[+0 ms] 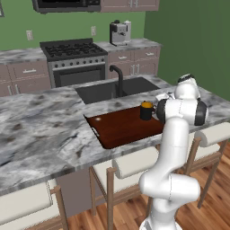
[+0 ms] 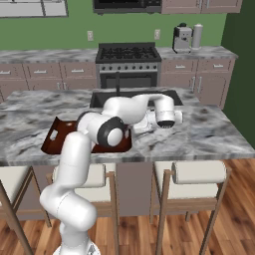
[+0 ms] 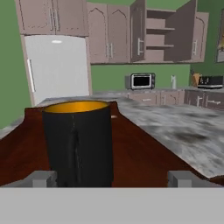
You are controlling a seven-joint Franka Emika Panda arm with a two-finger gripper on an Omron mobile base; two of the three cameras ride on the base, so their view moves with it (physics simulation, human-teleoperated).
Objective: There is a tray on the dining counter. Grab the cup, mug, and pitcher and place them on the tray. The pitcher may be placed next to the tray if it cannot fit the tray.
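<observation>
On your left, the dark reddish-brown tray (image 1: 117, 129) lay flat on the marbled tabletop (image 1: 40, 130), its low rim raised only at the two ends. At its right end you had the mug (image 1: 146, 110) standing upright: a black cylinder with an orange inside, its handle in the hand view turned toward the camera. Your tool (image 3: 112, 178) sat released, fingers spread wide, the mug just ahead of the left fingertip (image 3: 43, 178)

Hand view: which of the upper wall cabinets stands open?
The wall cabinet above the small oven: its doors stand swung out and its shelves show. Those to its left, toward the fridge, are shut.
</observation>
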